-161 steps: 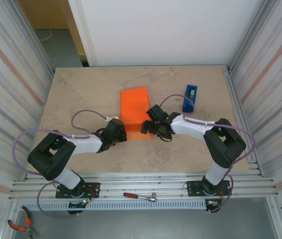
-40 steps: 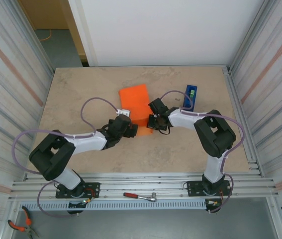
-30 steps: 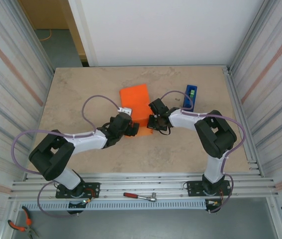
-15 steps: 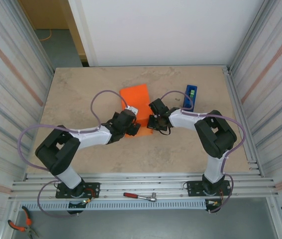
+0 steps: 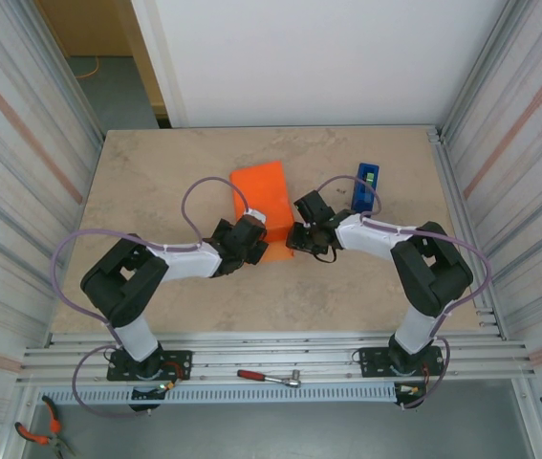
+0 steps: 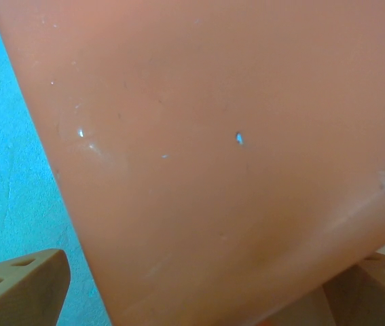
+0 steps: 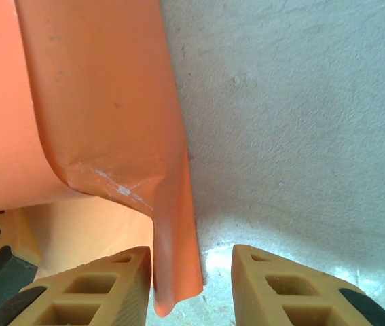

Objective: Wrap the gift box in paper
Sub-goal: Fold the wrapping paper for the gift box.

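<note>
My left gripper (image 5: pixel 249 241) has pushed in from the near-left of the desk and now sits against the near edge of the folded bright orange paper sheet (image 5: pixel 259 186), jaws spread wide. My right gripper (image 5: pixel 297 237), pinched tight a second ago, has parted its jaws around the sheet's loose edge and drifted slightly right.

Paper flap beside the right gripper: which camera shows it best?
Right wrist: the creased flap hangs between the parted fingers of the right gripper, close, sharp. Top external shows most of the paper, the flap too small to read. Left wrist shows smooth paper surface close up.
</note>
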`<action>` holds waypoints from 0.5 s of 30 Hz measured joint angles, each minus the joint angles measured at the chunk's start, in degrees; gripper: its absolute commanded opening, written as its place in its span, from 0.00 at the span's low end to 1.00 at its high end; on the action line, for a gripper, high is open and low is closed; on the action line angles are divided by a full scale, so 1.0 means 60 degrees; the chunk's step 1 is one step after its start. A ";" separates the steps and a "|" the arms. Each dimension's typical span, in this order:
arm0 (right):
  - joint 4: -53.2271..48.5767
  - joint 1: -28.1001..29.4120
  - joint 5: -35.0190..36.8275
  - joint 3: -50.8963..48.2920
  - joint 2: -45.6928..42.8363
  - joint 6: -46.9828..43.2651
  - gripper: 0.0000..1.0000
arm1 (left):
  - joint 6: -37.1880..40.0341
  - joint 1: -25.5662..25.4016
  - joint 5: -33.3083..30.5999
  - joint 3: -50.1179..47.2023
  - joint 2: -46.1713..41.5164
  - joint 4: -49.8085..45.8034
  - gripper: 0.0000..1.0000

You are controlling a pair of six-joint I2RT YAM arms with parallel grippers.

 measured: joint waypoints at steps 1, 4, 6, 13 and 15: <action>0.0004 0.0004 -0.0022 -0.0033 0.0000 0.0000 0.33 | 0.0000 0.0000 0.0000 0.0000 0.0004 0.0004 0.95; 0.0055 0.0011 -0.0091 -0.0098 0.0004 0.0040 0.29 | 0.0000 0.0000 0.0000 0.0000 0.0029 0.0004 0.94; 0.0109 0.0011 -0.0171 -0.0098 0.0022 0.0095 0.18 | 0.0000 0.0000 0.0000 0.0000 0.0066 0.0004 0.94; 0.0335 0.0033 -0.0492 -0.0091 0.0102 0.0240 0.00 | 0.0040 0.0000 0.0000 0.0000 0.0171 0.0011 0.94; 0.0466 0.0051 -0.0576 -0.0091 0.0102 0.0248 0.00 | 0.0047 0.0000 0.0004 0.0000 0.0215 0.0029 0.94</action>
